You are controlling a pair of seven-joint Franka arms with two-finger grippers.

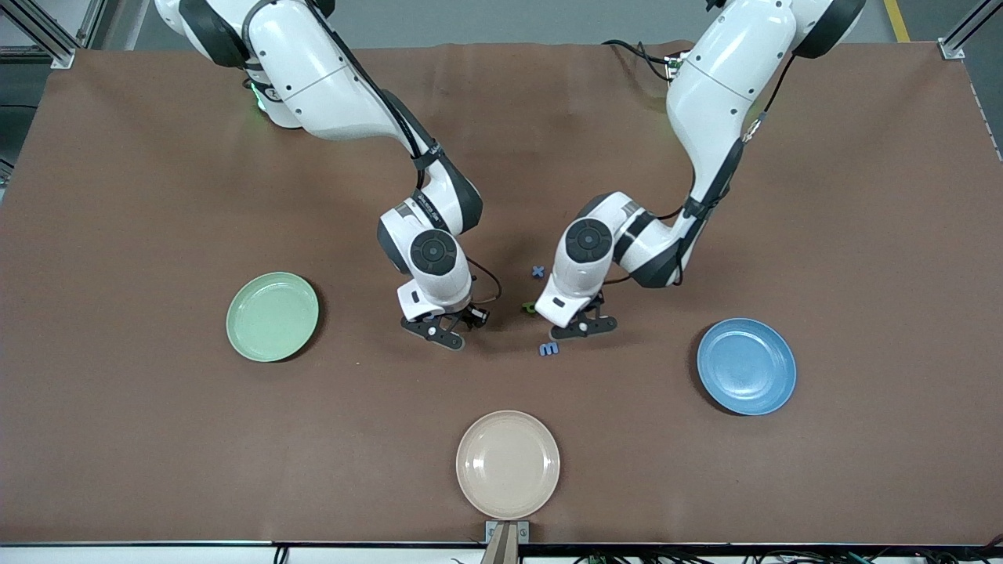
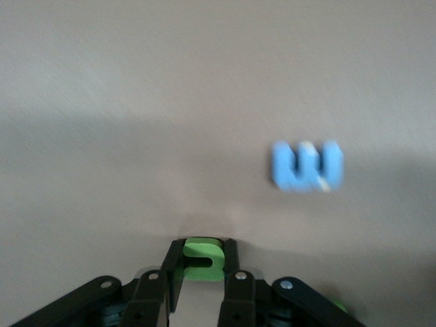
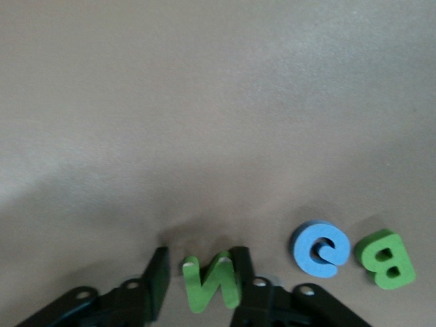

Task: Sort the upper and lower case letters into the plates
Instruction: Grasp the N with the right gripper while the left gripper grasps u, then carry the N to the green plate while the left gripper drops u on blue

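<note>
My left gripper (image 2: 202, 256) is down at the table's middle, shut on a small green letter n (image 2: 202, 259) with both fingers pressed against its sides. A blue m (image 2: 308, 167) lies close by, nearer to the front camera (image 1: 548, 348). My right gripper (image 3: 201, 271) straddles a green capital N (image 3: 211, 281); one finger touches it and the other stands off with a gap. A blue G (image 3: 319, 249) and a green B (image 3: 386, 259) lie beside it. A blue x (image 1: 537, 271) lies between the two arms. The pale green plate (image 1: 272, 316) and the blue plate (image 1: 746, 366) hold nothing.
A cream-beige plate (image 1: 508, 464) sits near the table's front edge, nearer to the front camera than both grippers. The green plate is toward the right arm's end, the blue plate toward the left arm's end. Brown cloth covers the table.
</note>
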